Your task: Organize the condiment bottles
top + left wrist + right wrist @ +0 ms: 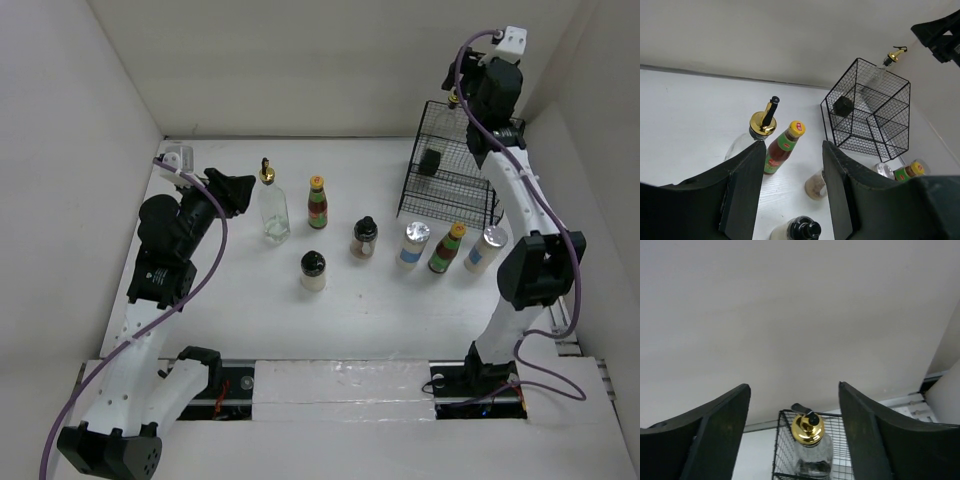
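Several condiment bottles stand in the middle of the table: a clear glass bottle with a gold spout (272,207) (761,123), a yellow-capped red sauce (318,203) (784,147), two black-capped jars (364,237) (313,270), two white-capped shakers (414,243) (486,248) and a second yellow-capped sauce (447,248). A second gold-spouted glass bottle (810,442) (455,100) stands in the black wire basket (450,170), with a black block (430,162) lower in it. My left gripper (235,190) (792,167) is open and empty, left of the first glass bottle. My right gripper (482,88) (792,390) is open above the basket bottle, apart from it.
White walls close in the table on the left, back and right. The basket (867,112) stands at the back right corner. The right arm reaches up along the right side, past the shaker row.
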Tool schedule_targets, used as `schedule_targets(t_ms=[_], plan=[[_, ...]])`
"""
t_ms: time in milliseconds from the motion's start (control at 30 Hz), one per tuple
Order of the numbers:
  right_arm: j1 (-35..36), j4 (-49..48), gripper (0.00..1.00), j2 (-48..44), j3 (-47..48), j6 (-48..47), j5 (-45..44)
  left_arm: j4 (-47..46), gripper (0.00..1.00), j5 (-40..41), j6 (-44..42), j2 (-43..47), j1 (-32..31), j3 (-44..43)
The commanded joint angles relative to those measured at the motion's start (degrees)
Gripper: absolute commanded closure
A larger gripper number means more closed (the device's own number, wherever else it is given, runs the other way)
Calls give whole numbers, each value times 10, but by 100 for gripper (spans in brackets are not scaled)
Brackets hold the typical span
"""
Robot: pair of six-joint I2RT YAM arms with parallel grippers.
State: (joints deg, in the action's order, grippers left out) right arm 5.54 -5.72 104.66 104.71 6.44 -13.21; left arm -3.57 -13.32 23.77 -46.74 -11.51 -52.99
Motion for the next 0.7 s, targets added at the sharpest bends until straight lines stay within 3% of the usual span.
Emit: schedule_targets(t_ms=[0,33,67,100,167,233,300,367,400,467,533,667], plan=[[-5,4,26,-45,17,-10,73,-10,55,21,6,8,1,0],[1,4,36,-52,12,-10,103,-5,55,29,12,8,1,-6],[10,4,65,-66,2,-26,179,4,57,51,12,8,1,-6],[17,4,82,-73,-7,-33,180,4,58,51,21,8,1,-6],[55,4,96,-90,-40,-43,272,21,58,102,48,8,1,-12],[88,4,97,-90,-63,-63,343,37,62,123,55,8,1,-18],[142,4,83,-96,-97,-88,379,31,70,123,55,13,8,-12],[190,4,60,-96,-113,-102,427,31,75,140,55,13,8,-11],[203,-4,38,-96,-122,-107,446,40,81,149,55,13,8,-11],[230,-4,28,-90,-147,-128,470,53,87,165,60,13,13,-17],[271,-4,20,-83,-159,-153,470,53,88,171,60,13,13,-17],[312,-11,15,-34,-138,-166,470,53,72,166,60,8,13,-17]])
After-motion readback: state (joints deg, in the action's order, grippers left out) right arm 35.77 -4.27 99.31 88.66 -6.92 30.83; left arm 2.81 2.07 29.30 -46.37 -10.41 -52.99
